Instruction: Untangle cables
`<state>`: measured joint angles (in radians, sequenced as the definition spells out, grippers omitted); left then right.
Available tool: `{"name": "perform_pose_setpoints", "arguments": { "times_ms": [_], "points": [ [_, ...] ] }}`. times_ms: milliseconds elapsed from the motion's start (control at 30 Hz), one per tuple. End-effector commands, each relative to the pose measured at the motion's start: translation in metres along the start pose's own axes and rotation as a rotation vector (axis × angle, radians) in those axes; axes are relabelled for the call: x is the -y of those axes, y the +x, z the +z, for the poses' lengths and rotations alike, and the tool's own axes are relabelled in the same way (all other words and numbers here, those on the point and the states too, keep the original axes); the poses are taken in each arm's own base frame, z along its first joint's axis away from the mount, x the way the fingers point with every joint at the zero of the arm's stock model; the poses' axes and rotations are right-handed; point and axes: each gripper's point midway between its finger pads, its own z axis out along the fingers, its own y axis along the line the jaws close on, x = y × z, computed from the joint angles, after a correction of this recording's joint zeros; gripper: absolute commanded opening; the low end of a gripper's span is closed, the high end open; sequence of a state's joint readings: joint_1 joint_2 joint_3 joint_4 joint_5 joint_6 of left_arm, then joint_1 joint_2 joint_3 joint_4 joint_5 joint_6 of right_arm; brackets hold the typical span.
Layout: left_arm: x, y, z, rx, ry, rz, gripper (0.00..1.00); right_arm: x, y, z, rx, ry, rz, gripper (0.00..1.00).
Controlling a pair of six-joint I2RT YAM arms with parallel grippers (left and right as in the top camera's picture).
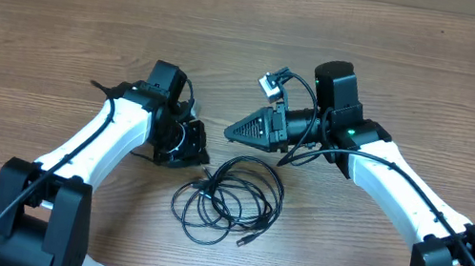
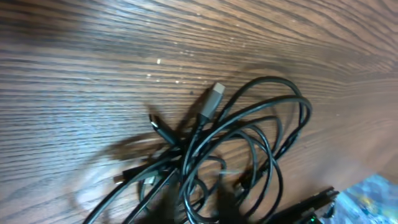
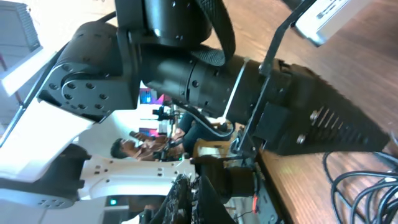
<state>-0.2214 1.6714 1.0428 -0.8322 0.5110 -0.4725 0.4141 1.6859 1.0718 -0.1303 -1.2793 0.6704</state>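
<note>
The left pincer [image 1: 189, 144] hangs low over the table [image 1: 62, 26], but its jaws are hidden under its own dark body from above and lie outside its wrist camera's view, so though it is nearly shut, whether it is holding a strand cannot be told. The right pincer [image 1: 230, 133] is shut to a sharp point that aims left, and nothing shows between its jaws. Outward from both lie the cables [image 1: 229, 197], one loose coil of thin black loops near the middle of the table: just near and right of the left pincer, and just near of the right pincer's point, slightly to its right. The coil is a little wider than it is deep, its long axis running from near-left to far-right, so it lies across the gap between the two arms. Both pincers stand close to its far edge. The left looks slightly nearer, since its wrist camera looks at close range onto the cables [image 2: 236, 155], where a grey plug end [image 2: 214, 96] sticks out of the crossing strands. The right wrist camera catches only a few loops of the cables [image 3: 367, 186] at the lower right edge of its view. By this layout the next move seems to call for the left pincer to go to the coil's far rim while the right draws back to the right.
</note>
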Motion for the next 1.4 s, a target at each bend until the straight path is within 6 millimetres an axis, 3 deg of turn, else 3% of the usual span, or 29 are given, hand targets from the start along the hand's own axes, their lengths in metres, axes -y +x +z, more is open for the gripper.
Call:
{"name": "perform_pose_setpoints", "arguments": {
  "times_ms": [0, 100, 200, 400, 467, 567, 633, 700, 733, 867, 1067, 1233, 1367],
  "points": [
    [0.007, 0.004, 0.000, -0.016, 0.037, 0.007, 0.04, -0.023, 0.001, -0.002, -0.017, -0.038, -0.042, 0.04],
    [0.010, -0.002, -0.007, 0.000, 0.042, 0.040, 0.04, -0.016, -0.003, -0.004, 0.013, -0.003, -0.027, 0.04],
    [0.013, -0.009, -0.026, 0.017, -0.002, 0.065, 0.04, -0.003, -0.009, -0.009, 0.055, 0.052, -0.020, 0.04],
    [0.003, -0.035, -0.089, 0.161, -0.265, 0.015, 0.04, 0.064, -0.032, -0.043, 0.269, 0.370, 0.130, 0.04],
    [0.005, -0.043, -0.094, 0.195, -0.271, 0.018, 0.04, 0.084, -0.034, -0.055, 0.312, 0.483, 0.142, 0.04],
    [0.008, -0.046, -0.094, 0.209, -0.259, 0.026, 0.05, 0.099, -0.031, -0.064, 0.334, 0.572, 0.170, 0.07],
    [0.012, -0.047, -0.093, 0.208, -0.237, 0.031, 0.20, 0.103, -0.027, -0.065, 0.330, 0.593, 0.188, 0.14],
    [0.014, -0.048, -0.092, 0.211, -0.229, 0.033, 0.56, 0.104, -0.024, -0.064, 0.321, 0.598, 0.199, 0.21],
    [0.017, -0.048, -0.092, 0.207, -0.214, 0.035, 0.64, 0.107, -0.022, -0.064, 0.320, 0.616, 0.207, 0.26],
    [0.030, -0.034, -0.075, 0.144, -0.148, 0.059, 0.63, 0.122, -0.014, -0.072, 0.334, 0.723, 0.242, 0.55],
    [0.028, -0.002, -0.030, 0.054, -0.185, 0.134, 0.64, 0.144, -0.004, -0.097, 0.368, 0.875, 0.310, 1.00],
    [0.025, 0.019, 0.008, 0.001, -0.207, 0.204, 0.63, 0.155, 0.003, -0.127, 0.402, 0.908, 0.411, 1.00],
    [0.020, 0.022, 0.021, -0.005, -0.240, 0.227, 0.54, 0.161, 0.012, -0.148, 0.420, 0.925, 0.494, 1.00]
  ]
}}
